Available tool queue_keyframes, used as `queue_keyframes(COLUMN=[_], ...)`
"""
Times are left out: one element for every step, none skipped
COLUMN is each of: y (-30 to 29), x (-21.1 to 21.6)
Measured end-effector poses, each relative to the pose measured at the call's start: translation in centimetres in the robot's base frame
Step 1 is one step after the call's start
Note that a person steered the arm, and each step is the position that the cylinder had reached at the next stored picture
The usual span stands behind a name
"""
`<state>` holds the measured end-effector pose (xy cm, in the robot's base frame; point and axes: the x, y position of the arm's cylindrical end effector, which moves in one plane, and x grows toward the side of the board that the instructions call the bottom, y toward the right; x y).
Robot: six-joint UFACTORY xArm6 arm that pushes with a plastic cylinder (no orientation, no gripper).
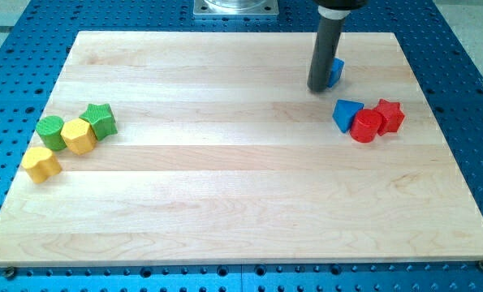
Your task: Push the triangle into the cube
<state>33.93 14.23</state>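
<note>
There is only the one camera view, looking down over a pale wooden worktop (pixel 225 178) laid on a blue perforated base (pixel 460 49).

The arm carries no claw at all, so there is nothing to be released or clenched; it ends in a dark rod, and my tip (pixel 318 88) rests on the wood toward the view's top right. Touching the rod, or very nearly, at its three o'clock side is a small blue block (pixel 336 72), mostly hidden behind the rod (I take it for the cube, though too little of it shows to be sure).

The blue triangle (pixel 347 114) lies at about five o'clock from the tip, near but apart from it. It is pressed against a red cylinder (pixel 366 126) at its own four o'clock, with a red star (pixel 390 115) just beyond.

The relation that matters: the cube sits at roughly eleven o'clock from the triangle. To drive one into the other, I judge the tip has to get round to the triangle's five o'clock side, where the red pieces crowd it, so the approach looks awkward.

Far off at the view's left sit a green cylinder (pixel 51 131), a green star (pixel 100 120), a yellow hexagon-like block (pixel 79 136) and another yellow block (pixel 41 164), well clear.
</note>
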Motion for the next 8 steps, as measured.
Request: queue_keyframes(y=[2.3, 2.3, -3.5, -6.5, -2.7, 0.3, 0.2, 1.8], x=[3.2, 5.6, 9.2, 13.5, 16.3, 11.8, 7.6, 4.6])
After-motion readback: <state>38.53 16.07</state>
